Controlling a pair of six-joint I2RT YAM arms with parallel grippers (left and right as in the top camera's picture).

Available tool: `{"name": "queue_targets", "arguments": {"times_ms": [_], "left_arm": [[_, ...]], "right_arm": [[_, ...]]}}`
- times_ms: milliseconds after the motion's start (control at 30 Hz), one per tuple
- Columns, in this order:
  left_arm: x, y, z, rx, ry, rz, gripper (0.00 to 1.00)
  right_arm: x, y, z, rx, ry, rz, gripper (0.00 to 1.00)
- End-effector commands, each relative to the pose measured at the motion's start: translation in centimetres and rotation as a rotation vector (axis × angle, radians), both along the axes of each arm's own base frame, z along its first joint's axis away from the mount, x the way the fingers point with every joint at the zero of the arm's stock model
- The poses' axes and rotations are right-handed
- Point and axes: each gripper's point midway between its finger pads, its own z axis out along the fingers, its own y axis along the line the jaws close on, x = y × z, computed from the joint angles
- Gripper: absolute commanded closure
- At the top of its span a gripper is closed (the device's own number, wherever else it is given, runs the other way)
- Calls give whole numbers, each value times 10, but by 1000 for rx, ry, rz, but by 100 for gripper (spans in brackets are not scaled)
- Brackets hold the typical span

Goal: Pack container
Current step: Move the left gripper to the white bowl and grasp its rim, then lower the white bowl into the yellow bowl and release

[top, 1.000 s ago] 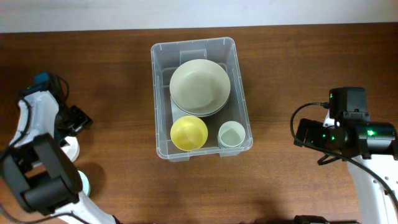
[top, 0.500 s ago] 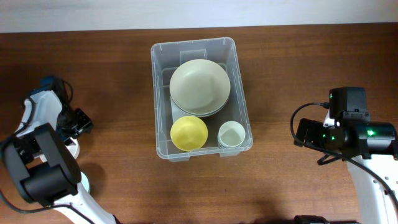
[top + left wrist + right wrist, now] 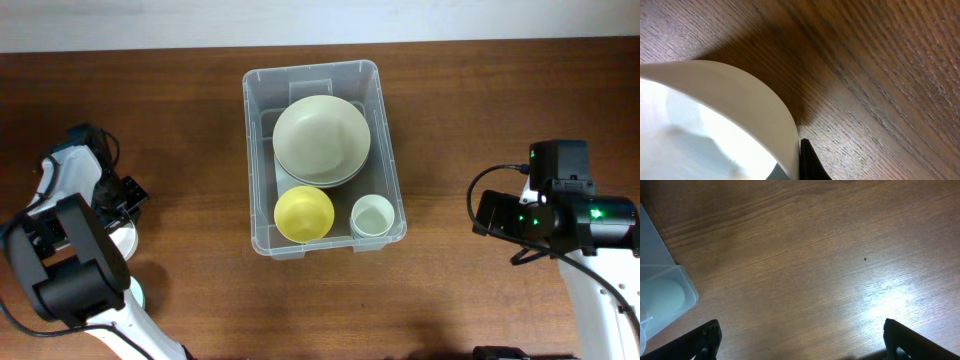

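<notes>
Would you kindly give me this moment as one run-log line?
task: pack container | inside: pale green bowl, yellow bowl, white cup | left gripper: at white bowl on table, grip unclear | right gripper: open, over table

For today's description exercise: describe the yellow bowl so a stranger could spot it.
Find the clear container mid-table. At its end nearest the robot, past the pale green bowls, sit two things. The yellow bowl is the left one, bright beside the whitish cup.

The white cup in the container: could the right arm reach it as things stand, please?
Probably yes. The white cup stands uncovered in the corner of the container nearest the right tool, which is open, with only bare table between them. The container wall and the yellow bowl stand close, though.
</notes>
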Motion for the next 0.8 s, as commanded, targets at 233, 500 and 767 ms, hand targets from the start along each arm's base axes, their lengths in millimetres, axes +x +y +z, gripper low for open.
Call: {"name": "queue_targets", "arguments": {"times_ms": [233, 500, 767], "left_arm": [[58, -56, 96, 38, -213, -197, 99], [55, -223, 213, 13, -492, -611, 99], [7, -355, 203, -87, -469, -917, 99]], "right_arm": [[0, -2, 2, -3, -9, -8, 1], [0, -2, 2, -2, -10, -9, 1], [0, -2, 2, -2, -10, -8, 1]]}}
